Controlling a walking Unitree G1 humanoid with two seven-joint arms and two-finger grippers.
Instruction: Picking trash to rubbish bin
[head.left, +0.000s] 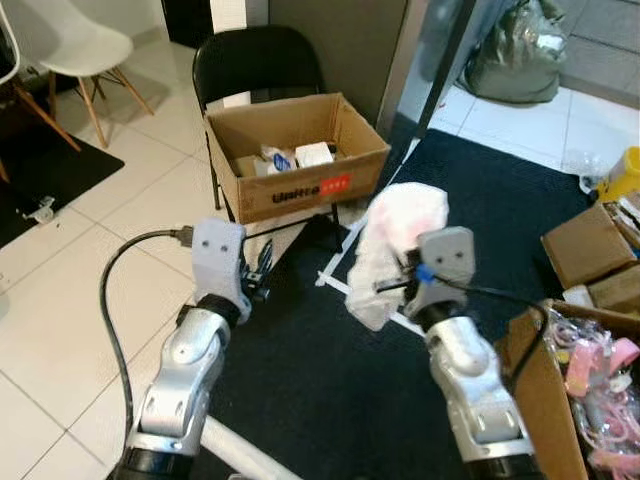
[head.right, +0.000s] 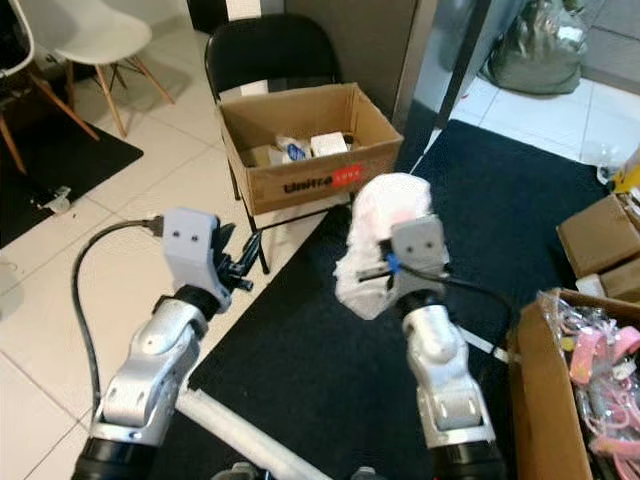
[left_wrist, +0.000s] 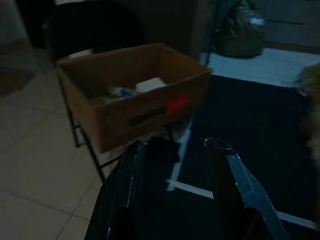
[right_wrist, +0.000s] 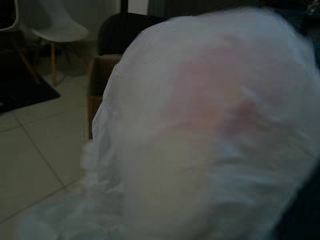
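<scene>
From the head views, the right claw (head.left: 400, 285) is closed on a crumpled white plastic bag (head.left: 398, 250), held high over the dark rug, likely to clear the cardboard box (head.left: 295, 155) on the black chair (head.left: 255, 60) ahead. The bag's long axis runs near-to-far, drooping leftward. In the left wrist view, the left claw (left_wrist: 175, 165) hangs parted and empty, facing the box. In the right wrist view, the bag sits right against the lens.
</scene>
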